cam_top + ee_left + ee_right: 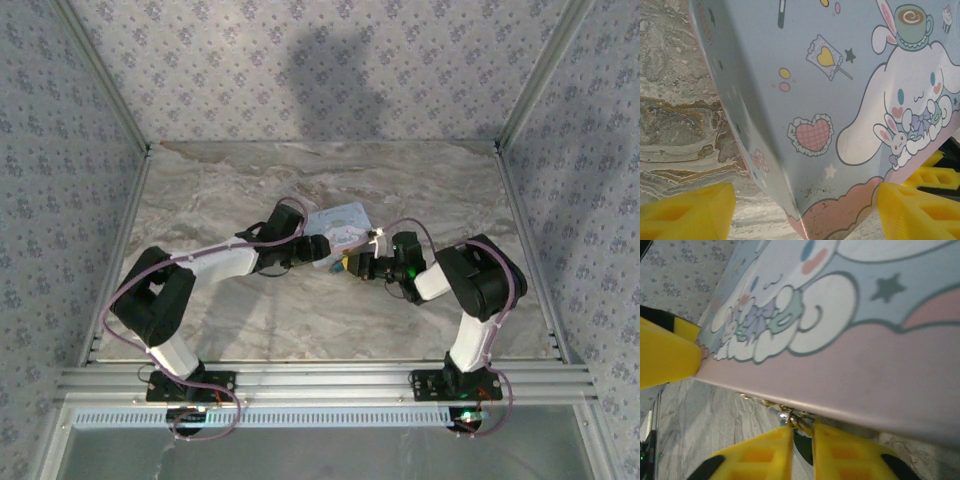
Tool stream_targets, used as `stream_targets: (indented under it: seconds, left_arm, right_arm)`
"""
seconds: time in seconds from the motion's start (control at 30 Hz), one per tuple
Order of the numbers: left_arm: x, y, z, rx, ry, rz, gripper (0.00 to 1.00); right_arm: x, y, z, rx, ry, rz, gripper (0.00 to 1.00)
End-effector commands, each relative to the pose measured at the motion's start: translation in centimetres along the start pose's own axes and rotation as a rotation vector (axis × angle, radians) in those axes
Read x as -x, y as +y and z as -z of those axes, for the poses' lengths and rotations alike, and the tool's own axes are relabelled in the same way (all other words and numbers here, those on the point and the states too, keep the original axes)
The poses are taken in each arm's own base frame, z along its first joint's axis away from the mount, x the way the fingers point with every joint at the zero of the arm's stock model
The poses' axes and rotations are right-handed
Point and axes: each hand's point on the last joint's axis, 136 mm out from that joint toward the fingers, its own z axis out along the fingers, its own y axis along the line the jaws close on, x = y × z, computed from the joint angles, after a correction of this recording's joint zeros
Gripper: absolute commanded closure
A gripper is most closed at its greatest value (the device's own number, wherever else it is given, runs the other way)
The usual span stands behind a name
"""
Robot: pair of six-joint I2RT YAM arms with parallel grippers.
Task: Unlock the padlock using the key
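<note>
The pastel blue-pink cartoon-dog box (338, 222) lies at the table's middle, and both grippers meet at its near edge. My left gripper (318, 250) (806, 200) is open and straddles a corner of the box (840, 100). Its right finger (920, 210) rests against the box, while the left finger (690, 212) stands a small gap off. My right gripper (350, 266) (802, 426) is shut on the padlock (802, 444), a tiny dark-blue piece. The padlock's silvery end points at the box's (865, 365) lower edge, among gold links (765, 403). I cannot pick out the key.
The marble table (250, 190) is walled by patterned panels on three sides, with a metal rail (320, 380) along the near edge. One yellow finger (665, 355) of the left gripper touches the box at the left of the right wrist view.
</note>
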Motion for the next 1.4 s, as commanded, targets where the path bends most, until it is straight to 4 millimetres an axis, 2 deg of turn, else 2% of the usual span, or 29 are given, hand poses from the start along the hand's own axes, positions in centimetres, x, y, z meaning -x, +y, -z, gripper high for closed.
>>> stream_targets:
  seconds: [0.0,0.3,0.7,1.03,1.37]
  left_arm:
    - [-1.2,1.5,0.1,0.063,0.027,0.005,0.26]
    - [-1.1,1.6,0.2,0.066,0.022,0.006,0.26]
    - [-1.4,1.8,0.6,0.070,0.013,0.009,0.26]
    - [-1.8,1.6,0.9,0.051,0.004,0.012,0.25]
    - [-0.4,0.4,2.8,0.022,-0.056,0.000,0.21]
  right_arm:
    - [0.2,-0.1,-0.6,0.000,0.006,-0.003,0.89]
    - [0.6,-0.3,-0.4,-0.007,-0.022,-0.019,1.00]
    - [2.0,-0.9,1.3,-0.026,-0.108,-0.069,1.00]
    - [2.5,-0.9,1.7,-0.018,-0.135,-0.133,1.00]
    - [2.2,-1.6,3.1,-0.067,-0.150,-0.145,1.00]
